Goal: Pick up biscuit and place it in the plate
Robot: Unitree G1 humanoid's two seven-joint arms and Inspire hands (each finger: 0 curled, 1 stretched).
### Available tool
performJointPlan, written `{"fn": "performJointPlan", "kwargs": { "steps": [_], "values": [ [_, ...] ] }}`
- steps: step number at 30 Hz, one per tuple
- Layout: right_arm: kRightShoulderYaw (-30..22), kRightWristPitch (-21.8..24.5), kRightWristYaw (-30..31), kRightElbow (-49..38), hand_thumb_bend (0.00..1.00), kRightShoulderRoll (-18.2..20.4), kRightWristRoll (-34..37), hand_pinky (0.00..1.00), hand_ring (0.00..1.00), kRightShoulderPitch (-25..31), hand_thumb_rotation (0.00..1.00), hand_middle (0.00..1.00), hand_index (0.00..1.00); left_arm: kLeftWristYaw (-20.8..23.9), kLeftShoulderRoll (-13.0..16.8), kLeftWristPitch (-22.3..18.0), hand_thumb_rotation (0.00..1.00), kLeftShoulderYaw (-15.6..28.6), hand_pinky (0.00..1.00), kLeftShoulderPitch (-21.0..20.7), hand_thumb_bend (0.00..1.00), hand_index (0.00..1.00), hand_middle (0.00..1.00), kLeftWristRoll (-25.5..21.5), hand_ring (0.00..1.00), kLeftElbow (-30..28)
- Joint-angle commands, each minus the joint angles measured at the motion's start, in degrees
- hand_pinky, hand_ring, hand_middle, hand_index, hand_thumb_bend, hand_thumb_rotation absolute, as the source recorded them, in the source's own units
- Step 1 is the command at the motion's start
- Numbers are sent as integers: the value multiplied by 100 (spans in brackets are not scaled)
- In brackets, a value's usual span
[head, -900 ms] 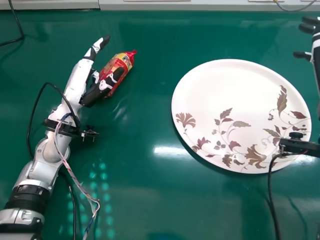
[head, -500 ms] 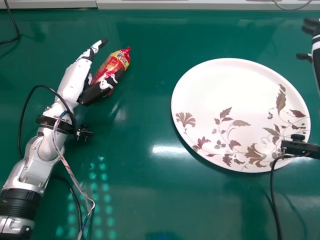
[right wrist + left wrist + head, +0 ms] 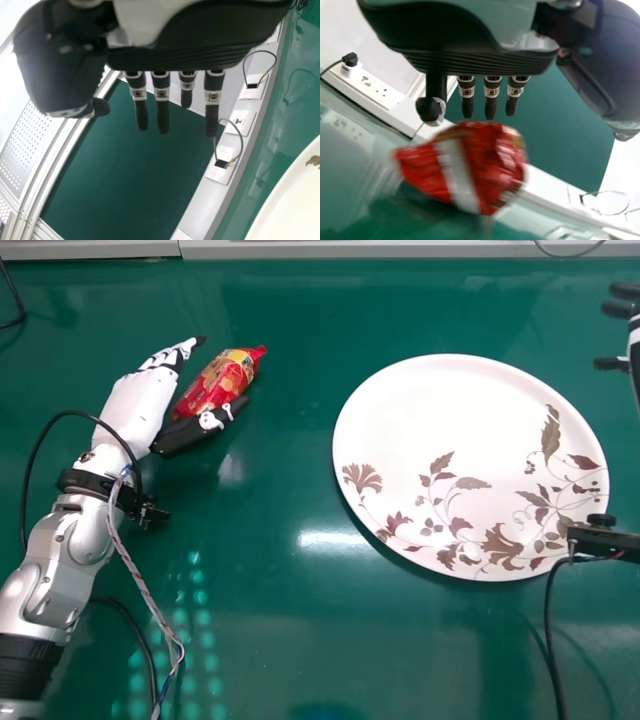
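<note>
Left hand [image 3: 140,405] open in the upper left of the head view, its fingers straight and its thumb [image 3: 203,428] spread away from them, pointing toward the upper right. Between thumb and fingers lies the red biscuit packet [image 3: 215,385] (a shiny one, with a yellow patch near its far end); whether the hand touches it, I cannot tell. It sits well apart from the plate [image 3: 430,415], which takes up the right half of the frame, white with brown flowers and leaves along its lower and right parts. Both packet and plate are over the green table [image 3: 300,640]. At the upper right edge is the right hand [image 3: 635,340], its fingers straight and apart. In the left wrist view the packet is blurred, near the straight fingers, and a white power strip [image 3: 372,92] runs behind.
</note>
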Motion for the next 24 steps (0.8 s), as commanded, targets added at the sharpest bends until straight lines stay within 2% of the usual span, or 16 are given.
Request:
{"fn": "performJointPlan", "kwargs": {
  "steps": [1,5,7,11,14,24],
  "values": [
    [24,-12,36,-78,38,-47,-64,65,76,85,55,82,84,-161,148,243,94,-112,0,414,100,100,100,186,100,61],
    [32,-24,50,-69,38,-35,-75,64,76,83,54,81,84,-119,209,260,95,-103,0,450,100,100,100,193,100,-65],
    [42,-30,46,-49,38,-38,-87,63,75,79,53,81,83,-207,247,378,97,-95,0,488,100,100,100,230,100,-232],
    [71,-30,36,-14,39,-48,-150,63,74,73,53,80,83,-293,306,515,93,-75,0,545,100,100,100,299,100,-458],
    [77,-58,47,11,37,-29,-137,63,75,58,51,80,83,-350,353,587,96,-76,0,555,100,100,100,345,100,-563],
    [88,3,58,3,37,-19,-141,63,75,19,51,80,83,-624,416,762,95,-213,0,353,100,100,100,418,100,-429]
  ]
}}
